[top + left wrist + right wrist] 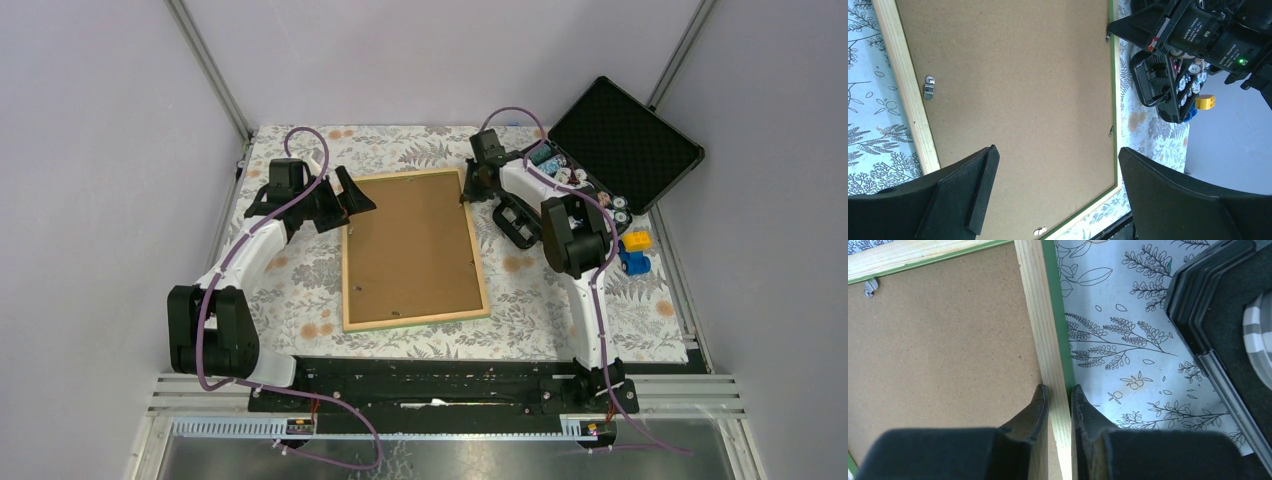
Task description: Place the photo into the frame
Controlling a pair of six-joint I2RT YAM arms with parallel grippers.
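The frame (417, 320) lies face down on the floral cloth, its brown backing panel (412, 248) up and a green edge showing round the light wood rails. The photo is hidden. My right gripper (466, 192) is at the frame's far right corner. In the right wrist view its fingers (1059, 390) are shut on the wooden rail (1040, 315), one finger inside on the backing panel and one outside over the cloth. My left gripper (350, 200) hovers at the far left corner. Its jaws (1057, 152) stand wide open above the backing panel (1013, 85), holding nothing.
An open black case (625, 135) with chips (570, 175) stands at the far right. The case's black handle (515, 222) lies just right of the frame. A yellow block (637, 240) and a blue block (632, 262) sit near the right edge. Walls close in on three sides.
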